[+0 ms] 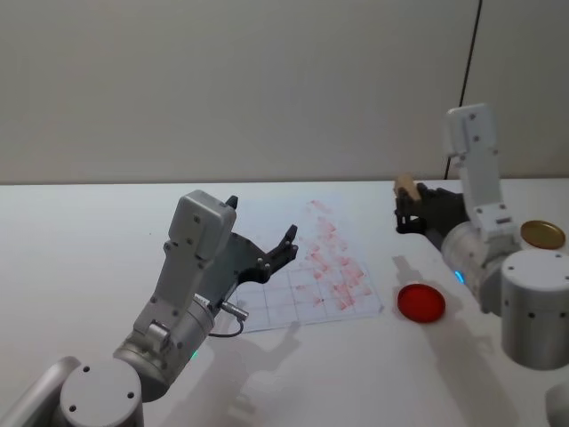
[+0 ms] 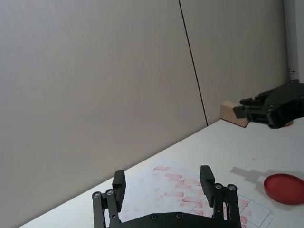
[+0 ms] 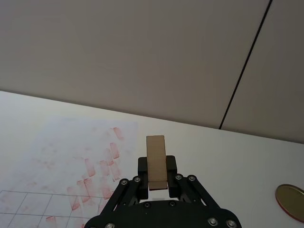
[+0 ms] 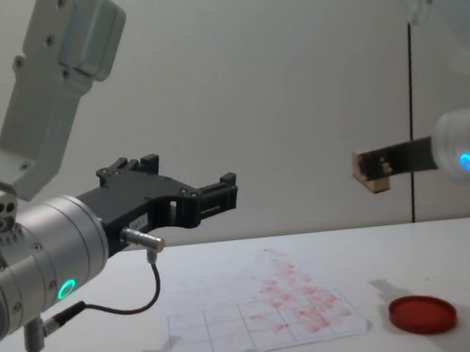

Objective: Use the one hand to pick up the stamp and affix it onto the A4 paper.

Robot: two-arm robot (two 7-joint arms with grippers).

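Note:
My right gripper (image 1: 405, 203) is shut on the stamp (image 1: 407, 188), a light-tan wooden block, and holds it in the air to the right of the A4 paper (image 1: 311, 285), above the table. The right wrist view has the stamp (image 3: 156, 159) standing between the black fingers, with the red-smudged gridded paper (image 3: 71, 156) below and to the side. From the chest view the stamp (image 4: 369, 171) hangs well above the table. My left gripper (image 1: 262, 220) hovers open over the paper's left part, holding nothing.
A flat round red ink pad (image 1: 420, 302) lies on the table just right of the paper, below the right arm. A round gold lid (image 1: 542, 235) sits at the far right. A grey wall stands behind the white table.

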